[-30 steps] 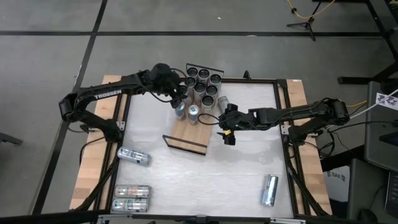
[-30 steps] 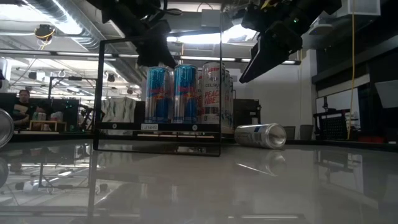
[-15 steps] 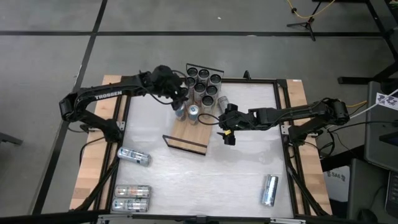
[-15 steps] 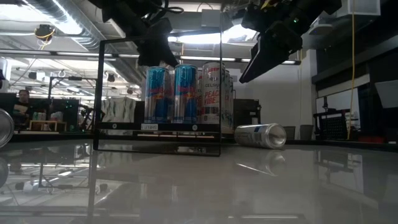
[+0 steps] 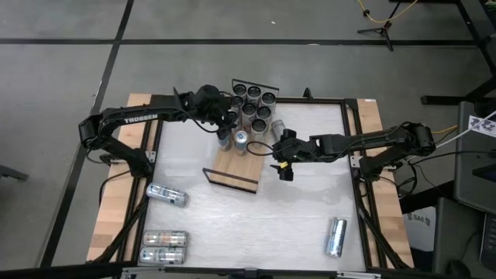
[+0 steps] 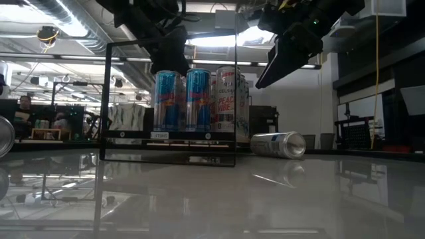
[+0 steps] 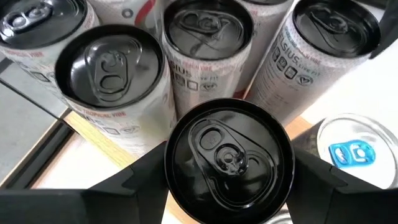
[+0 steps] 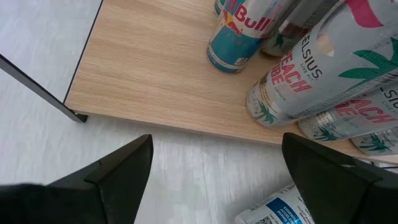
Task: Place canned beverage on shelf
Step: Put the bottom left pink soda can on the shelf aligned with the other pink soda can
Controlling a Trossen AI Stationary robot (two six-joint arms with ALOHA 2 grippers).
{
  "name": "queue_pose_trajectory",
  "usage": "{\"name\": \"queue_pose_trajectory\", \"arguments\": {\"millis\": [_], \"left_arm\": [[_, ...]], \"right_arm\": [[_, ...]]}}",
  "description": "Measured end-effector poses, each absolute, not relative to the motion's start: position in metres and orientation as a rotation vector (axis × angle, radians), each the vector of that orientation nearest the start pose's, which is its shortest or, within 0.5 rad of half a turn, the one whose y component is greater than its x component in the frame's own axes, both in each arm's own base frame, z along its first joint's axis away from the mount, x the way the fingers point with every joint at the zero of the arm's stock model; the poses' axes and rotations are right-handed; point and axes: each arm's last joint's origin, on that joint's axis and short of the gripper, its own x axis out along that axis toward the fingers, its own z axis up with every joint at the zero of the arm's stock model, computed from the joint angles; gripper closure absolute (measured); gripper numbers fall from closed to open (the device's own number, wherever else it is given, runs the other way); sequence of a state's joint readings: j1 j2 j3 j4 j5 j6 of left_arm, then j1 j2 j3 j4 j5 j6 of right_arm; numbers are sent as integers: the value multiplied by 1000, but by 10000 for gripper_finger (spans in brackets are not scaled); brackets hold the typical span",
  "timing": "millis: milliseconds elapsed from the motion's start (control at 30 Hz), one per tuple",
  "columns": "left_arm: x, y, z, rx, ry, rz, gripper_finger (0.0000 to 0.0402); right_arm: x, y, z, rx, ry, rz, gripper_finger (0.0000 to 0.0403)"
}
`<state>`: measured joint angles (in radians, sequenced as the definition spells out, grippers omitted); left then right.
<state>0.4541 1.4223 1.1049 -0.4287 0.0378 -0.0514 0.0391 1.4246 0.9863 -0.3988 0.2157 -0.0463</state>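
Claws bracket the shelf, can upright in the left one

Left claw (image 5: 225,126) appears to grip a black-topped can (image 7: 227,155) upright, directly over the shelf (image 5: 225,167) beside standing cans. Right claw (image 5: 282,159) hangs wide open, empty, off the shelf's right edge.

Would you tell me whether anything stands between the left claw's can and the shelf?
Nothing visible does. The left claw holds the black-topped can over the shelf, just beside the standing cans.
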Motion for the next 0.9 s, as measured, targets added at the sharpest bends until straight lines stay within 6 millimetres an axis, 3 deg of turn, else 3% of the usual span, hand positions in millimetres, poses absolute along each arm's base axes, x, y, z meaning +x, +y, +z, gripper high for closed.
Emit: {"name": "queue_pose_trajectory", "arguments": {"millis": [467, 900], "left_arm": [[276, 134, 282, -223, 681, 412, 114], [282, 135, 290, -197, 581, 409, 115]], "right_arm": [[293, 5, 244, -151, 836, -146, 52], [293, 5, 244, -150, 836, -146, 52]]}}
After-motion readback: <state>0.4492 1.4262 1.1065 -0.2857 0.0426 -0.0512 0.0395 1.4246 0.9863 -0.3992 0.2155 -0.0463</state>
